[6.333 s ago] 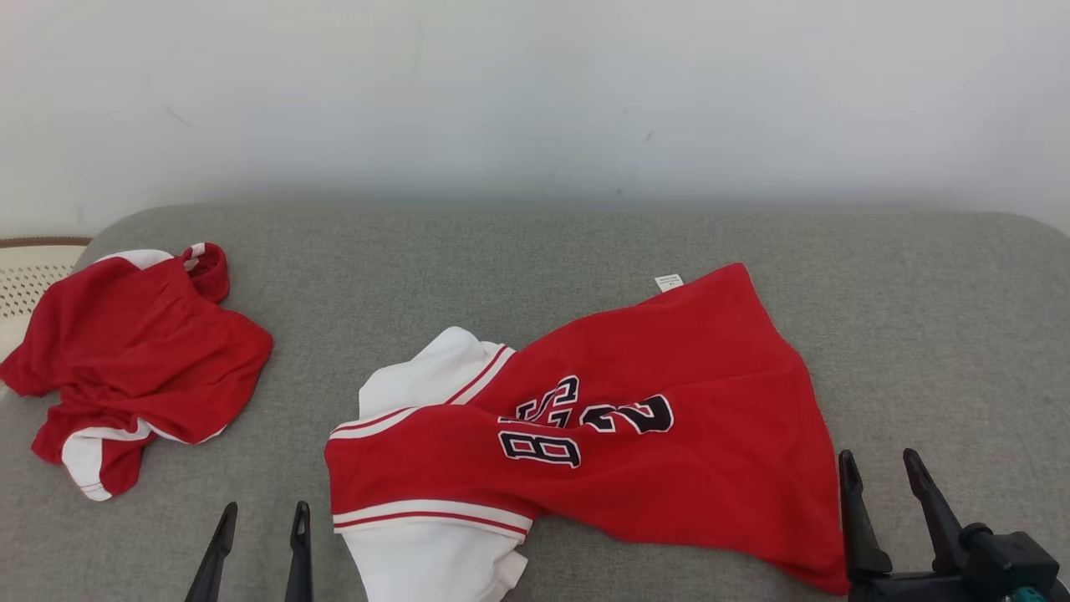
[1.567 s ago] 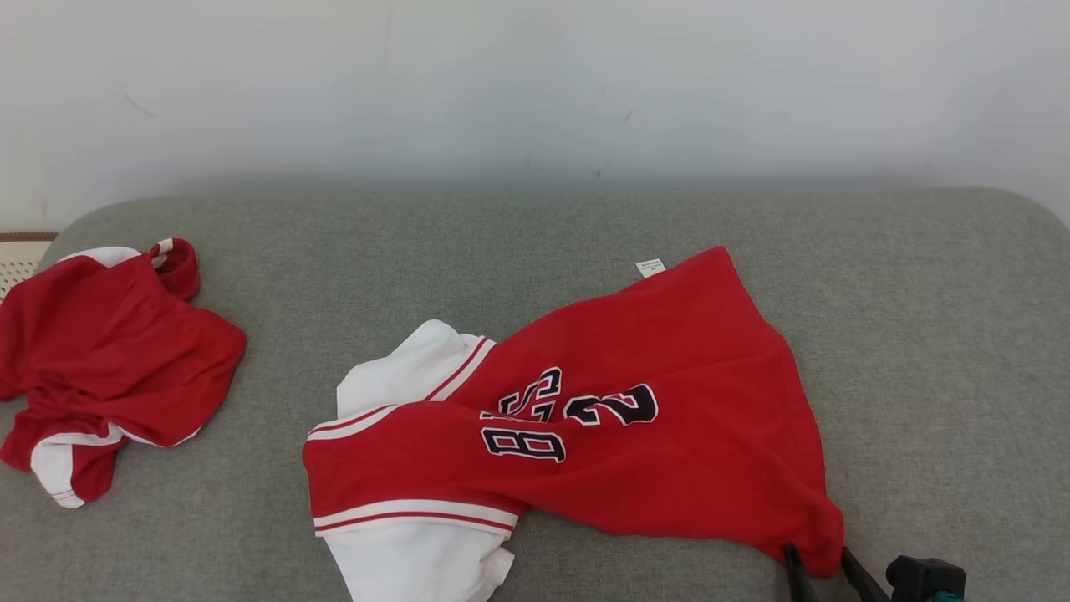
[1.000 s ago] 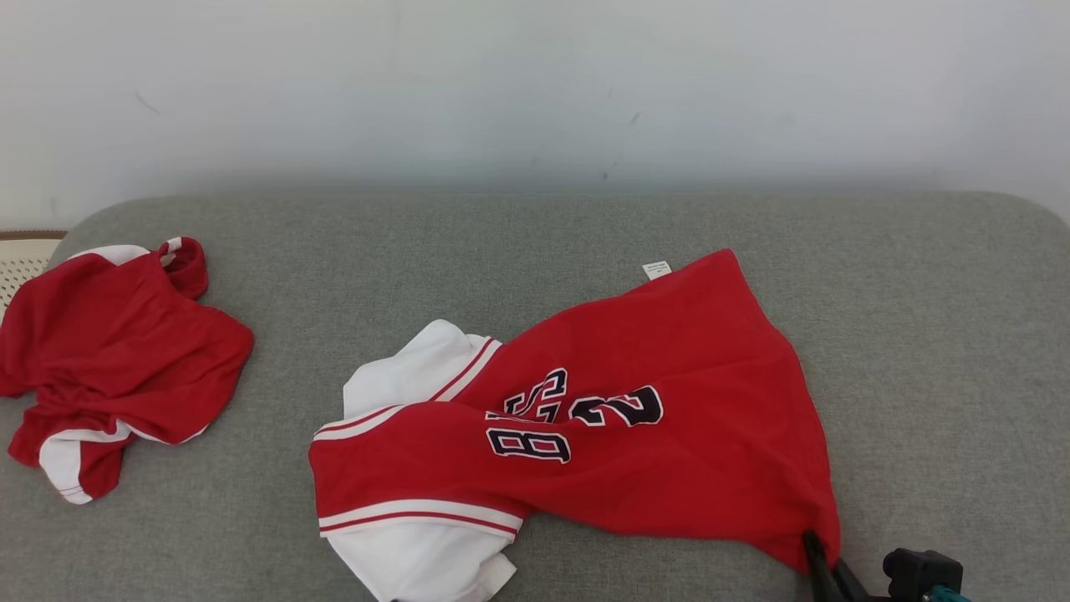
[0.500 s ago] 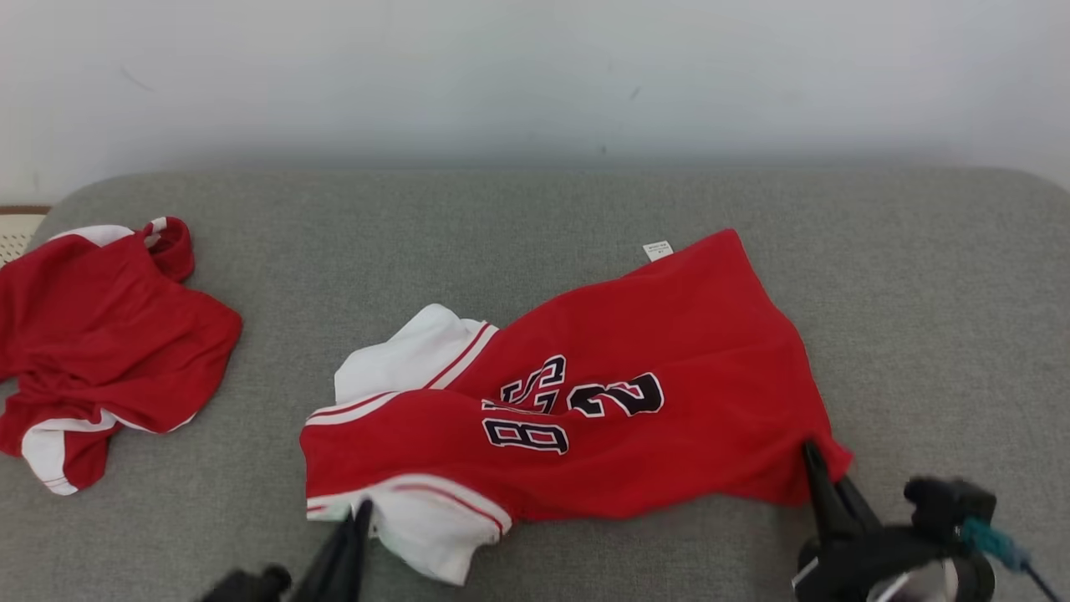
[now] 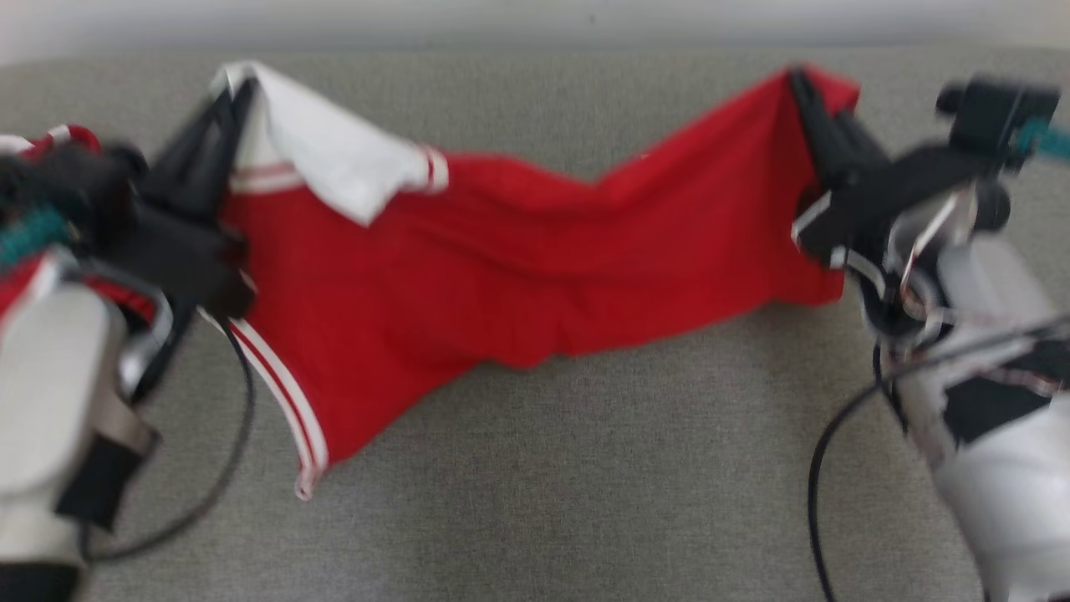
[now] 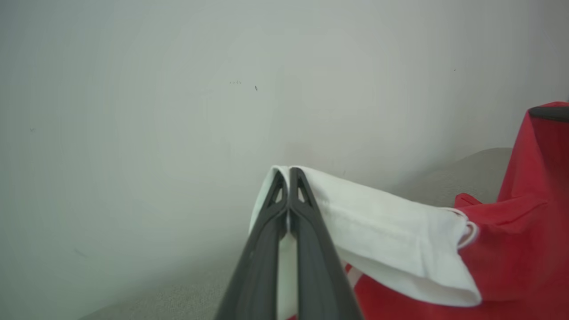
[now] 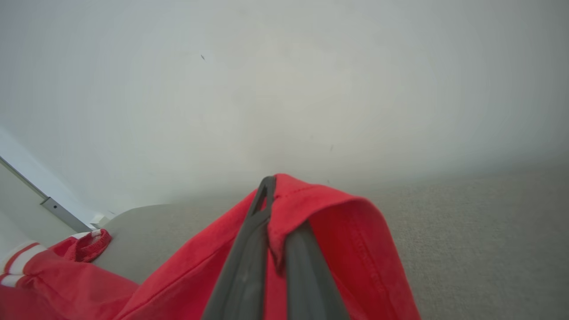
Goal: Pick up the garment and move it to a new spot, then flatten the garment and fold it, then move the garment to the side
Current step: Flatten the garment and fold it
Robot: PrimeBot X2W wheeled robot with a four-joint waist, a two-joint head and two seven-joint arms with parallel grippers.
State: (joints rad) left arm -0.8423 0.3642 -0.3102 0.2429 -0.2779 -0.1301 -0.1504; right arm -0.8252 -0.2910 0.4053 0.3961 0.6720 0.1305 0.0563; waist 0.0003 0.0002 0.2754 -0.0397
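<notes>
Above the cushion (image 5: pixel 585 485), the shirt (image 5: pixel 501 276) hangs between the left end effector (image 5: pixel 238 90) and the right end effector (image 5: pixel 800 81), both pinching its corners. A hard tug might slip one loose.

Blur softens the whole garment (image 5: pixel 518 276), and the left arm (image 5: pixel 50 376) hides most of another red garment (image 5: pixel 79 138).

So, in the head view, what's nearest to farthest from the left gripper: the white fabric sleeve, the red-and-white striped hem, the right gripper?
1. The white fabric sleeve, pinched in the left gripper, upper left.
2. The red-and-white striped hem, below it, lower left.
3. The right gripper, far right, shut on the red jersey.
</notes>
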